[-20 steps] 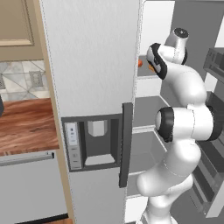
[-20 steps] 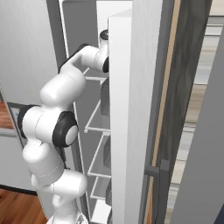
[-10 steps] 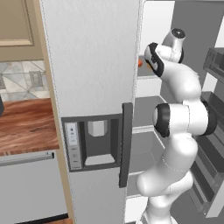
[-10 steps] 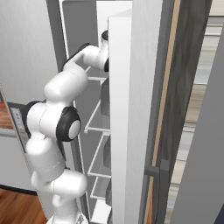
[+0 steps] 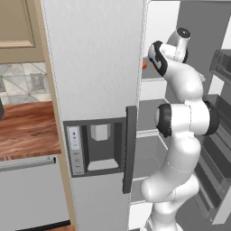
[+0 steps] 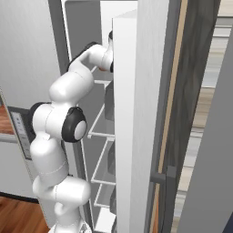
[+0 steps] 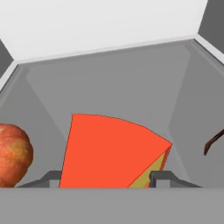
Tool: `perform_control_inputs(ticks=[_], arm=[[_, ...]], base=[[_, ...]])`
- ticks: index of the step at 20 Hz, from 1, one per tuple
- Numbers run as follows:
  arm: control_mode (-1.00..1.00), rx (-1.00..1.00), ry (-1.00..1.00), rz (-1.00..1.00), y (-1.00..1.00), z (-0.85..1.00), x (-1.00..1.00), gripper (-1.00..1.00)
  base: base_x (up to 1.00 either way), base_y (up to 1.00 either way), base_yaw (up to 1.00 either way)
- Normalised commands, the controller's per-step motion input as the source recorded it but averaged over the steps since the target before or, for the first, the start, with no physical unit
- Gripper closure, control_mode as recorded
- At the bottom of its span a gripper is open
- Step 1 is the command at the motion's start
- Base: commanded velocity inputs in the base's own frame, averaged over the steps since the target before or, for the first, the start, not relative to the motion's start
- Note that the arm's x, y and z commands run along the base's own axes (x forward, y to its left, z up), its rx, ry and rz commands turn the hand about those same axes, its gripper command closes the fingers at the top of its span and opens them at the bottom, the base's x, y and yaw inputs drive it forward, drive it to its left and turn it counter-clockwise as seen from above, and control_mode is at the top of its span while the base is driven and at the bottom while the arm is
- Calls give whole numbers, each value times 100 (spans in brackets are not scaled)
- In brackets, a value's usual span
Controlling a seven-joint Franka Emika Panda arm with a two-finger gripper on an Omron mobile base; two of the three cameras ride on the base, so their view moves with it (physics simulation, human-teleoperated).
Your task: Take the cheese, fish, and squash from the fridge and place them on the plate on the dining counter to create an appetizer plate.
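In the hand view the cheese (image 7: 111, 151), an orange-red wedge with a yellow side, lies on the grey fridge shelf (image 7: 131, 83). My gripper (image 7: 107, 177) is shut on it, with one fingertip (image 7: 51, 177) against its left side and the other against its right. The squash (image 7: 13, 153), a round orange-brown lump, sits to the left. A thin dark part of the fish (image 7: 214, 142) shows at the right edge. The base views show my arm (image 5: 180, 117) reaching into the upper shelf of the open fridge (image 5: 94, 67). The plate and the dining counter are out of view.
The fridge's closed left door with the dark dispenser panel (image 5: 97, 146) and handle (image 5: 130, 149) stands just left of my arm. The open right door with its racks (image 6: 136, 113) is on the other side. A wood-topped counter (image 5: 27, 128) lies far left.
The fingers have closed in from wide open onto the sides of the cheese. The arm has shifted only slightly at the upper shelf.
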Motion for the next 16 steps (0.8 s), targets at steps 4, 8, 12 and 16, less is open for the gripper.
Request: perform_control_inputs(ticks=[4,8,12,16], arm=[[-100,0,0,0,0,0,0,100],[-100,0,0,0,0,-7,-1,100],[-100,0,0,0,0,-64,-19,100],[-100,0,0,0,3,-59,-39,100]], base=[[0,0,0],[0,0,0],[0,0,0],[0,0,0]])
